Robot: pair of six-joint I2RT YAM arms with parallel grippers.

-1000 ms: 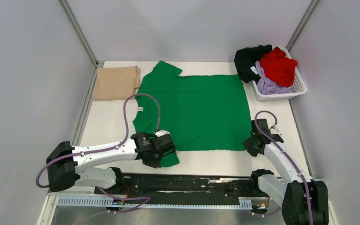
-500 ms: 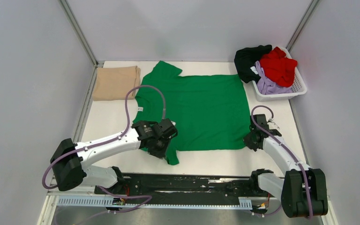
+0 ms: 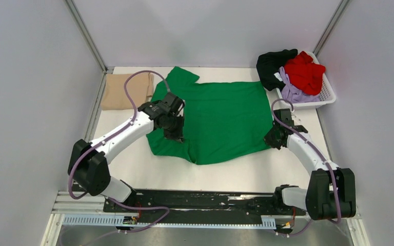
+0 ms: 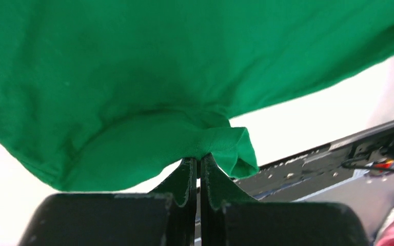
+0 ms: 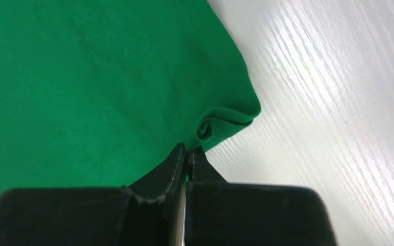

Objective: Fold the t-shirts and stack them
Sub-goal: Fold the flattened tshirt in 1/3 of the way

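White basket (image 3: pixel 309 105) holds black, red, lavender shirts (image 3: pixel 304 73) (heaped); both jaws clamped on green shirt (image 3: pixel 221 123).

You're looking at matt, soft cloth in the green t-shirt (image 3: pixel 220 123), a pale counter (image 5: pixel 338 102) with a faintly glossy wood-grain finish, and a basket (image 3: pixel 308 105) of white plastic.

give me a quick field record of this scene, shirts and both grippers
green t-shirt: spread on the table, near left part raised off it
left gripper: shut on the green t-shirt, near left part
right gripper: shut on the green t-shirt, near right corner
tan t-shirt: folded, far left
basket: far right, holds black t-shirt, red t-shirt, lavender t-shirt
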